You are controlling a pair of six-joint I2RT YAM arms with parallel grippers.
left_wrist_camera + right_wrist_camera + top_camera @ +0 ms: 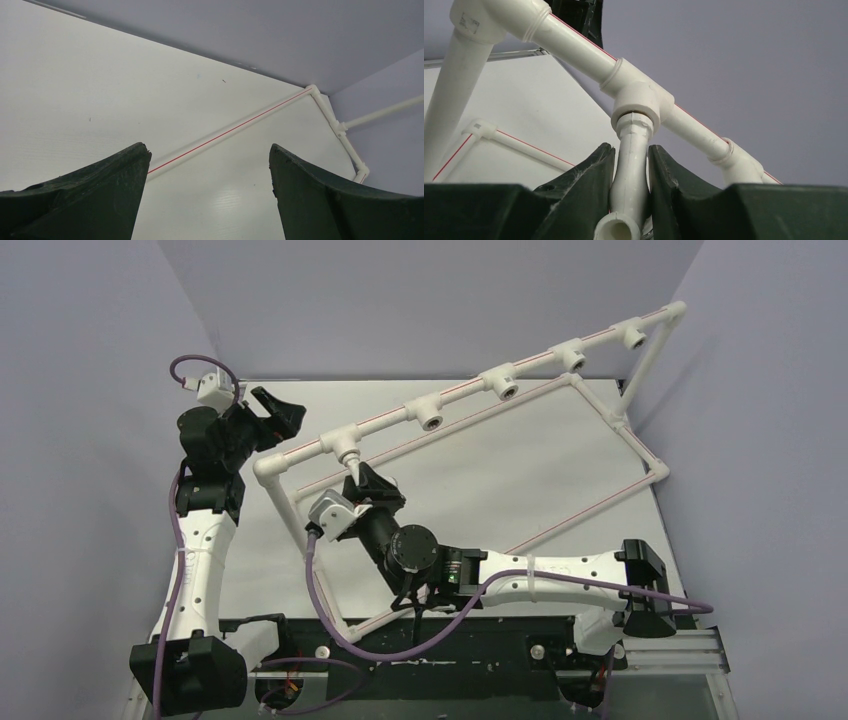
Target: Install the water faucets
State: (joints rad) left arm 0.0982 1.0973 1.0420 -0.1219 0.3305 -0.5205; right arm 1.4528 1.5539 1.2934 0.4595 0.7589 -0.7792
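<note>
A white water faucet [629, 175] stands with its upper end in the first tee socket [642, 102] of the pipe frame [470, 390]. My right gripper [630, 148] is shut on the faucet's body, one dark finger on each side, and its open spout faces the camera. From above, the faucet [350, 457] hangs under the leftmost tee, with the right gripper [365, 478] just below it. At the back left, my left gripper [280, 410] is open and holds nothing. In its own view the left gripper [209, 148] faces the table and part of the pipe frame.
Three more tee sockets [430, 420] [505, 386] [573, 359] sit along the raised top pipe, with another one [634, 335] near the far corner. The frame's base pipes [230, 131] lie on the white table. Grey walls close in the back and sides.
</note>
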